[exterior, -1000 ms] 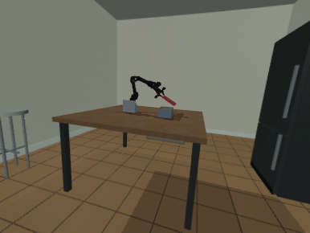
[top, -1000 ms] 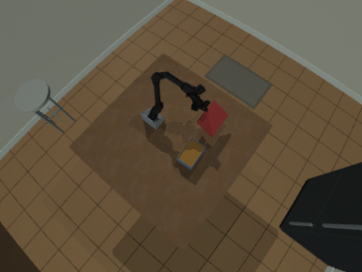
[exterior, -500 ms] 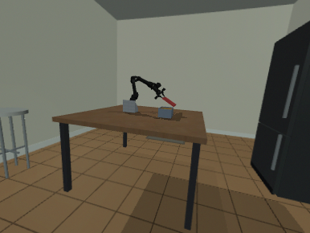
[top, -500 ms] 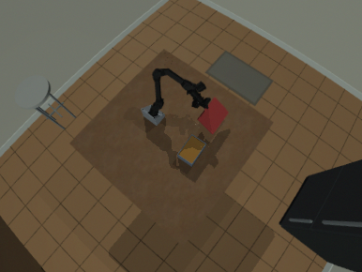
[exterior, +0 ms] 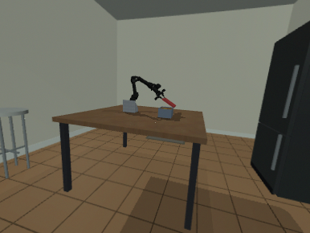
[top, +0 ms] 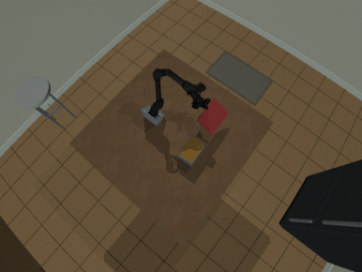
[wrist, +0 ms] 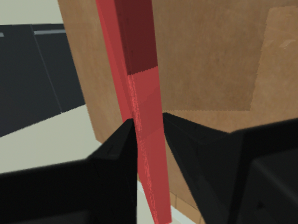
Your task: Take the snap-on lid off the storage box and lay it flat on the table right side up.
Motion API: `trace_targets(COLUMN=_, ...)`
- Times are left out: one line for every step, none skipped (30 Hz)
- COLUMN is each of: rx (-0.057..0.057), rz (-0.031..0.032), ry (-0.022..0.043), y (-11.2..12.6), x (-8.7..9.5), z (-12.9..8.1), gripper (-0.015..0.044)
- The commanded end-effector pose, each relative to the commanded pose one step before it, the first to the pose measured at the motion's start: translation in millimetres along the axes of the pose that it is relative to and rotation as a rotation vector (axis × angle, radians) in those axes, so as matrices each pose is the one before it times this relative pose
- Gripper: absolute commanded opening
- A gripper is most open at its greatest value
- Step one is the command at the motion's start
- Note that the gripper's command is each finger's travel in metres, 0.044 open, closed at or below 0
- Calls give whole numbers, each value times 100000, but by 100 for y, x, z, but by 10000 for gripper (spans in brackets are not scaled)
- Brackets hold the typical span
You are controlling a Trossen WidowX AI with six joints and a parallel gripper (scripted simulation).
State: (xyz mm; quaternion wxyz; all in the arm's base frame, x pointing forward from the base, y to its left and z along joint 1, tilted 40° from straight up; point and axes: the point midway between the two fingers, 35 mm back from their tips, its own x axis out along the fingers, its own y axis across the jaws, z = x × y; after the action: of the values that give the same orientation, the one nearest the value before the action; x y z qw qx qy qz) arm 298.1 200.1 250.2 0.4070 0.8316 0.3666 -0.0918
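The red lid (top: 213, 115) is off the box and held in the air, tilted, above and behind the box. My gripper (top: 201, 102) is shut on one edge of it. In the wrist view the lid (wrist: 137, 95) runs edge-on between my two black fingers. In the side view the lid (exterior: 169, 101) slopes down away from the gripper (exterior: 162, 95), above the box. The grey storage box (top: 191, 150) stands open on the table, its yellowish inside showing; it also shows in the side view (exterior: 165, 112).
The arm's grey base (top: 153, 115) stands on the brown table left of the box. A round stool (top: 34, 94) stands off the table at the left. A black fridge (exterior: 287, 112) stands at the right. A grey mat (top: 239, 77) lies on the floor beyond the table.
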Motion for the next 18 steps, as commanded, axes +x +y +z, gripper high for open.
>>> trace_targets(rx=366, rz=1142, ry=-284, y=-1, x=181, z=33, gripper=0)
trace_targets(rx=4, rz=0, ry=3, y=-61, x=51, z=0, gripper=0)
trace_targets(rx=4, rz=0, ry=3, y=-61, x=51, z=0, gripper=0)
trace_targets(rx=4, rz=0, ry=3, y=-61, x=51, z=0, gripper=0)
trace_targets(rx=4, rz=0, ry=3, y=-61, x=51, z=0, gripper=0)
trace_targets(rx=4, rz=0, ry=3, y=-61, x=51, z=0, gripper=0)
trace_targets(rx=4, rz=0, ry=3, y=-61, x=51, z=0, gripper=0)
trace_targets(rx=4, rz=0, ry=3, y=-61, x=51, z=0, gripper=0)
trace_targets(rx=4, rz=0, ry=3, y=-61, x=51, z=0, gripper=0)
trace_targets(rx=4, rz=0, ry=3, y=-61, x=51, z=0, gripper=0)
trace_targets(rx=4, rz=0, ry=3, y=-61, x=51, z=0, gripper=0)
trace_targets(rx=4, rz=0, ry=3, y=-61, x=51, z=0, gripper=0)
trace_targets(rx=4, rz=0, ry=3, y=-61, x=51, z=0, gripper=0)
trace_targets(rx=4, rz=0, ry=3, y=-61, x=51, z=0, gripper=0)
trace_targets(rx=4, rz=0, ry=2, y=-61, x=51, z=0, gripper=0)
trace_targets(rx=4, rz=0, ry=2, y=-61, x=51, z=0, gripper=0)
trace_targets(rx=4, rz=0, ry=2, y=-61, x=51, z=0, gripper=0)
trace_targets(rx=4, rz=0, ry=2, y=-61, x=51, z=0, gripper=0)
